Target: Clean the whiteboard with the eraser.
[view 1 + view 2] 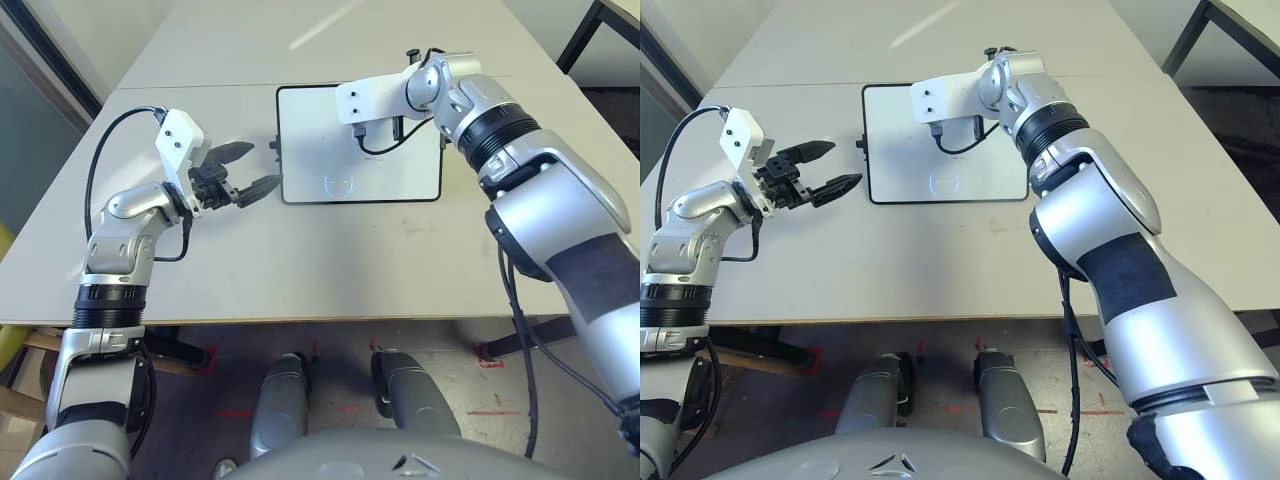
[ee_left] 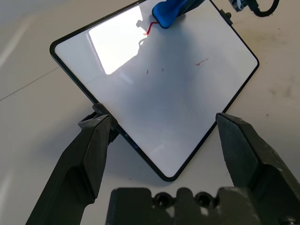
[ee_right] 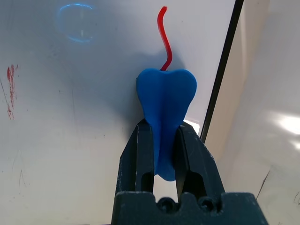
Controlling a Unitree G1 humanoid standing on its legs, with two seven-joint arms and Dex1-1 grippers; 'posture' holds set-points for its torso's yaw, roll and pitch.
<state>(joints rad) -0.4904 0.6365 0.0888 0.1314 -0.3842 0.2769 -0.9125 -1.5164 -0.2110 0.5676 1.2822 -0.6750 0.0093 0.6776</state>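
Right wrist view: right fingers (image 3: pixel 191 154) grip blue eraser (image 3: pixel 166 101) beside red line (image 3: pixel 165 40) on whiteboard (image 3: pixel 70 126); left fingers (image 2: pixel 89 154) wide apart.

The right arm (image 1: pixel 560 200) reaches forward over the whiteboard (image 1: pixel 360 160), its elbow bent, its wrist (image 1: pixel 445 85) turned inward above the board's far part, its gripper (image 3: pixel 164 133) closed on the eraser (image 3: pixel 166 98). The left arm (image 1: pixel 120 260) reaches forward left of the whiteboard, its gripper (image 2: pixel 161 117) open beside the board's left edge, fingers spread.
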